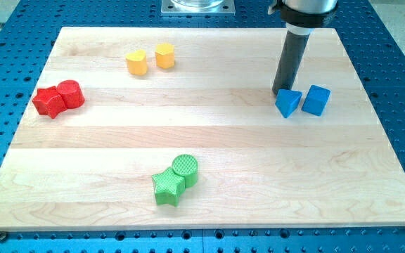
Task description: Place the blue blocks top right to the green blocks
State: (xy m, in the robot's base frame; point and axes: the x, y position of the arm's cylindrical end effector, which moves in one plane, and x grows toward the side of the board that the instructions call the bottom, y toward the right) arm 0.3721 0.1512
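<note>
Two blue blocks lie at the view's right: a blue triangular block (287, 103) and a blue cube (316, 100), a small gap between them. My tip (282, 90) stands just above and slightly left of the blue triangular block, touching or nearly touching its upper edge. Two green blocks lie at the view's bottom centre: a green cylinder (185, 169) and a green star (168, 187), pressed together. The blue blocks lie up and to the right of the green ones.
A red star (48, 102) and a red cylinder (71, 94) sit together at the view's left. A yellow heart (137, 62) and a yellow hexagon (164, 55) sit at the top left. The wooden board (209, 140) lies on a blue perforated table.
</note>
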